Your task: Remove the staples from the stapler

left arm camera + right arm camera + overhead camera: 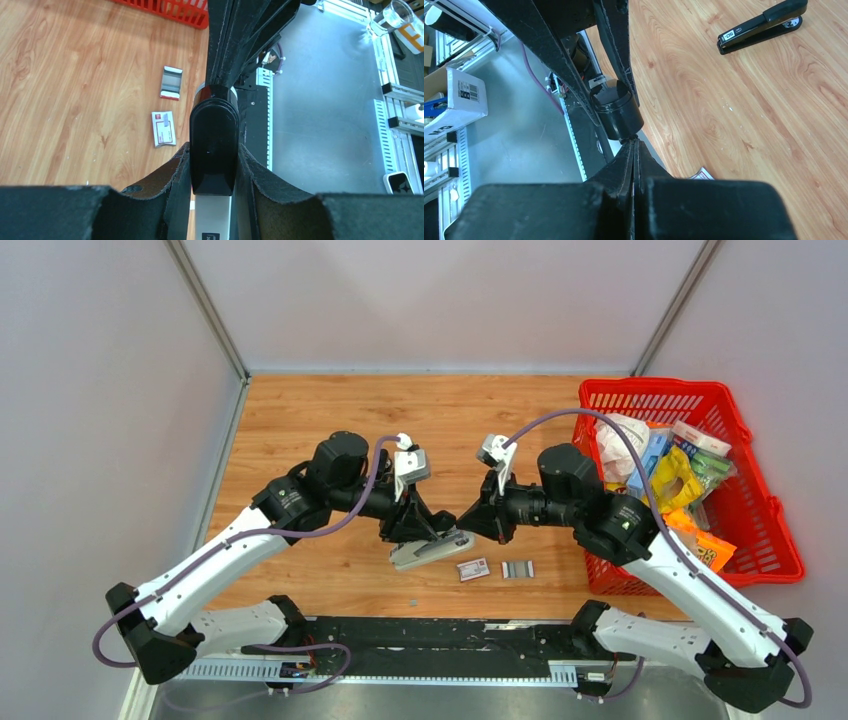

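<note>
Staples (517,569) lie on desk (330,420) beside small box (473,569). Left gripper (413,525) pinches stapler (432,551), held above desk. Right gripper (472,521) pressed together, tip at stapler's end.

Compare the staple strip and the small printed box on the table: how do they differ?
The staples are silvery-grey and ribbed; the box is white with red print. The staples lie nearer the red basket; the box lies nearer the stapler. Both lie flat on the table, untouched.

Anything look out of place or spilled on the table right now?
The staples lie loose on the table beside the white-and-red box, outside the stapler in the left gripper. Nothing looks spilled or damaged.
</note>
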Tool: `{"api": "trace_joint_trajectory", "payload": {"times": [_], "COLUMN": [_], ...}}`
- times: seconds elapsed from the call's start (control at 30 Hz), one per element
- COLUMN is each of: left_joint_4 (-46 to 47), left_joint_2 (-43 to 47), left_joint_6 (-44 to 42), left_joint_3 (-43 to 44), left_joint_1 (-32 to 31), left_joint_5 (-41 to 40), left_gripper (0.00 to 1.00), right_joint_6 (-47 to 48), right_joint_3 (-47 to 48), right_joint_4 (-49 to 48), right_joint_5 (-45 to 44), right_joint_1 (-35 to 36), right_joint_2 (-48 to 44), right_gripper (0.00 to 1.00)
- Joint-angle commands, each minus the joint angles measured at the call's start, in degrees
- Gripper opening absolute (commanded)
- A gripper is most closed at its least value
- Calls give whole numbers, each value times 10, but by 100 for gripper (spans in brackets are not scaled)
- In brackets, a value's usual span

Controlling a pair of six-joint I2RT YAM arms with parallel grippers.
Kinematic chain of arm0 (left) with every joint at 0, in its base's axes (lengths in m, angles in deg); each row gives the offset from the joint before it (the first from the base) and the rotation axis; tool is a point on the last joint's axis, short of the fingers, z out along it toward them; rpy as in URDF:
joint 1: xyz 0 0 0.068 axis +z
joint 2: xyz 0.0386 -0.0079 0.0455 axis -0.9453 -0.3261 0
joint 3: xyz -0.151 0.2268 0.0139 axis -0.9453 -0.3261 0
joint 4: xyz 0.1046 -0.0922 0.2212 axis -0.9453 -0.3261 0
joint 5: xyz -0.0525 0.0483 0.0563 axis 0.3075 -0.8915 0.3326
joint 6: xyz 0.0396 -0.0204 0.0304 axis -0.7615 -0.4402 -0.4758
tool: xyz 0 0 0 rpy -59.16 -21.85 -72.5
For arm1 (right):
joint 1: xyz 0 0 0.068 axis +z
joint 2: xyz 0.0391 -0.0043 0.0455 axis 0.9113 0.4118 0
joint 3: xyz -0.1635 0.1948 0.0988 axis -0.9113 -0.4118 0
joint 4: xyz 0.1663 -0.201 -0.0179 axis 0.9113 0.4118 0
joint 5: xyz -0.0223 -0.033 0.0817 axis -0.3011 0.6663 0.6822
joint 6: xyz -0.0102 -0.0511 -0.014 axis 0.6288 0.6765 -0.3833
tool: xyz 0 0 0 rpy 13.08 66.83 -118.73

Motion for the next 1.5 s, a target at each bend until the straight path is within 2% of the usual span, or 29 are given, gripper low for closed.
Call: {"api": "trace_joint_trajectory", "payload": {"times": [0.0, 0.23, 0.73, 1.03, 1.13, 1.47], "left_joint_4": [43, 67, 163, 181, 204, 261], "left_joint_2": [14, 23, 46, 57, 58, 62], "left_joint_6": [3, 17, 87, 117, 134, 179], "left_joint_3": [3, -1, -16, -16, -23, -45], "left_joint_1": [-3, -5, -5, -6, -10, -13], "left_joint_5": [13, -2, 21, -81, -124, -197], "left_gripper": [0, 0, 0, 0, 0, 0], "right_joint_6": [-9, -12, -40, -59, -73, -149], "right_joint_3": [22, 6, -77, -112, -121, -174], "right_joint_4": [-38, -44, -75, -82, -96, -189], "right_joint_5": [9, 6, -8, -47, -83, -217], "right_joint_1": [8, 19, 28, 38, 53, 111], "right_joint_2": [4, 18, -18, -41, -32, 11], "right_gripper": [0, 0, 0, 0, 0, 0]}}
